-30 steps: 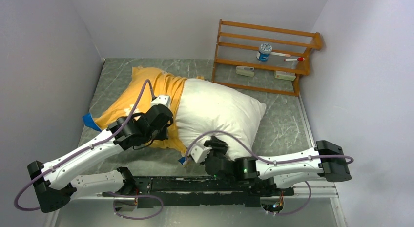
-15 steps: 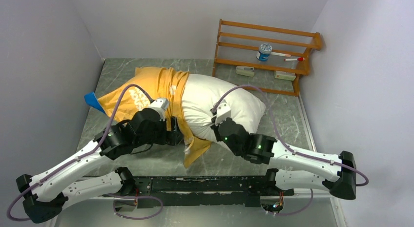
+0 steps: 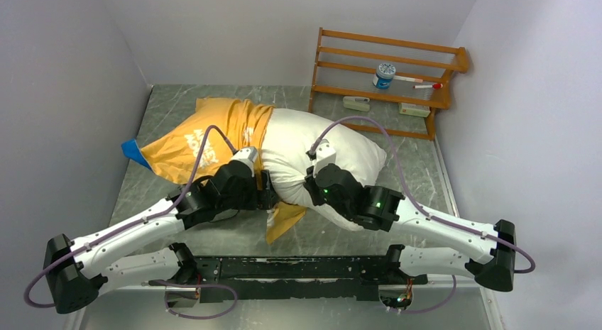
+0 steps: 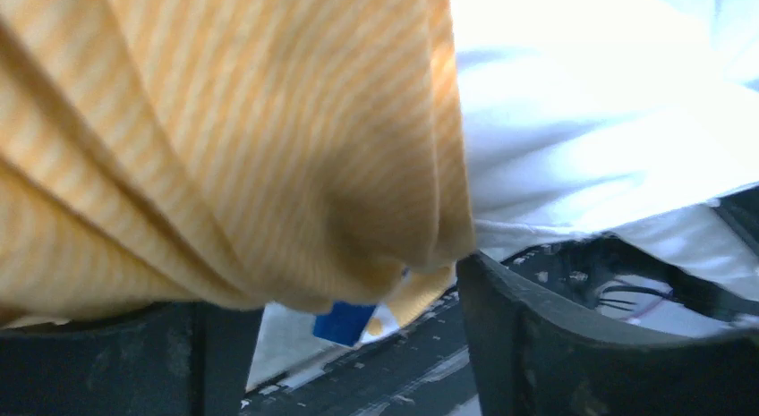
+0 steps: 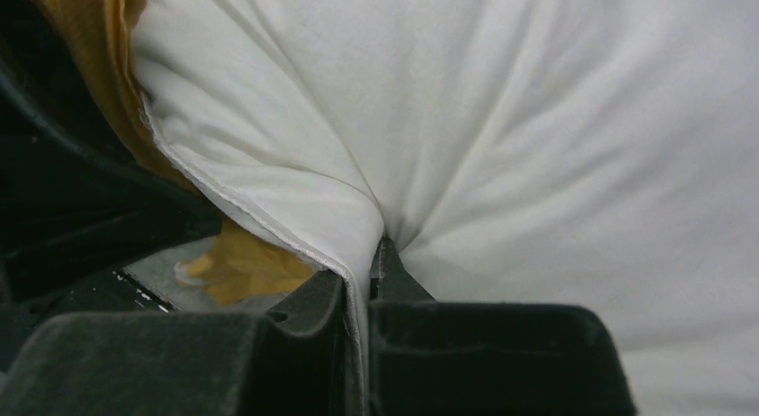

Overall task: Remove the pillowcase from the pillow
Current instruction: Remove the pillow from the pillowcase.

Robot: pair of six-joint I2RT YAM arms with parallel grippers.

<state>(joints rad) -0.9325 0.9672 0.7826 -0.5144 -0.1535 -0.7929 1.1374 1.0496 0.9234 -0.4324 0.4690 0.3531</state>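
The orange-yellow pillowcase (image 3: 213, 135) still covers the left part of the white pillow (image 3: 341, 149); a blue corner (image 3: 130, 147) shows at its far left. A loose flap (image 3: 284, 220) trails toward the front. My left gripper (image 3: 268, 199) sits at the case's open edge. In the left wrist view its jaws stand wide apart, and bunched orange cloth (image 4: 268, 148) hangs over the left gripper (image 4: 336, 286). My right gripper (image 3: 310, 191) is at the pillow's near side. The right wrist view shows the right gripper (image 5: 367, 273) shut on a fold of the pillow (image 5: 537, 148).
A wooden rack (image 3: 426, 96) stands at the back right with a small jar (image 3: 384, 74) and a few small items on it. Grey walls close in on the left, right and back. The arms' black base rail (image 3: 298, 270) runs along the front.
My right arm moved up a little at the pillow's near side and shut on its fabric. My left gripper shifted right along the pillowcase to its open edge.
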